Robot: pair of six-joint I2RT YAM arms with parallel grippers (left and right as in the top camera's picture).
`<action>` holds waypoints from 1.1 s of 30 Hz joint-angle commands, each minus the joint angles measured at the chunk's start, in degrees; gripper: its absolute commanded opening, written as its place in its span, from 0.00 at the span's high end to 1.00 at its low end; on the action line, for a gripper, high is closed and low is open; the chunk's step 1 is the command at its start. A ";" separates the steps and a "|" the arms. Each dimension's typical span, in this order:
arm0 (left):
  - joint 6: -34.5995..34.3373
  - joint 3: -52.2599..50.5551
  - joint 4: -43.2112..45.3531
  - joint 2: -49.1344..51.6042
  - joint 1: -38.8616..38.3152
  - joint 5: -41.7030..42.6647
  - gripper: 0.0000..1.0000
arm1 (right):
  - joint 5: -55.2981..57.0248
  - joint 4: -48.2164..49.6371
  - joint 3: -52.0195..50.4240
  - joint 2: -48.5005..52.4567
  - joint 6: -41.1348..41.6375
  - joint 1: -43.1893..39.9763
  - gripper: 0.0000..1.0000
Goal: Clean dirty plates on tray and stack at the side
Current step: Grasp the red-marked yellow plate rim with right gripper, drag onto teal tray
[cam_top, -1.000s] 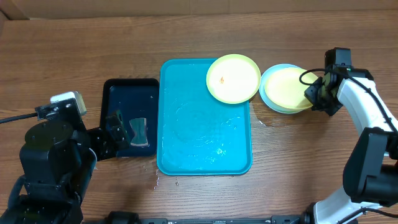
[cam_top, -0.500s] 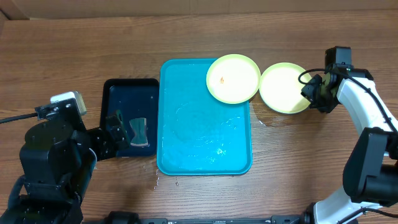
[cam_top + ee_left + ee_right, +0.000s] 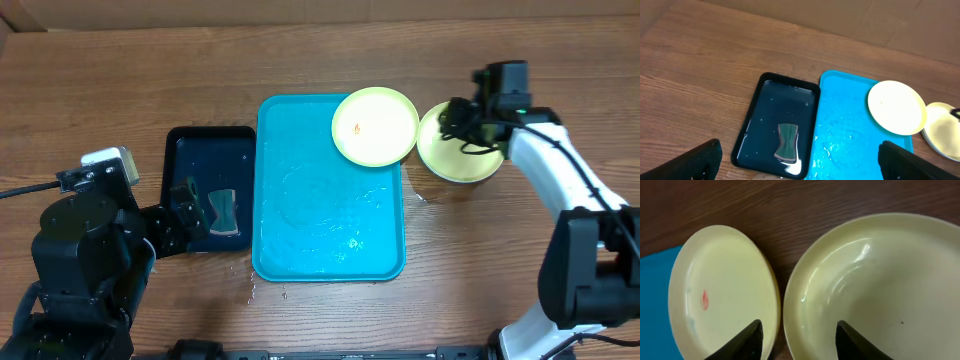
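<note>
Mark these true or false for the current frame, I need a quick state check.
1. A yellow-green plate with an orange smear sits at the far right corner of the turquoise tray. True.
2. The right fingers are shut on a plate. False: they are open and hold nothing.
3. The sponge lies in the black tray. True.
4. The clean plate sits on the turquoise tray. False: it is on the table, right of the tray.
5. The left fingers hold the sponge. False: they are open, and the sponge lies free.
</note>
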 commanded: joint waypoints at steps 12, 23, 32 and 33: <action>0.26 0.90 0.09 -0.13 -0.24 -0.74 0.00 | 14.78 4.85 -0.13 4.68 -1.36 9.42 0.48; 0.26 0.90 0.09 -0.13 -0.24 -0.74 0.00 | 10.45 6.45 -0.13 8.07 3.72 9.51 0.71; 0.26 0.90 0.07 -0.13 -0.24 -0.74 0.00 | 9.99 6.43 -0.13 8.07 4.92 10.12 0.96; 0.26 0.90 0.07 -0.13 -0.24 -0.74 0.00 | 9.97 6.38 -0.13 8.07 4.92 10.38 0.96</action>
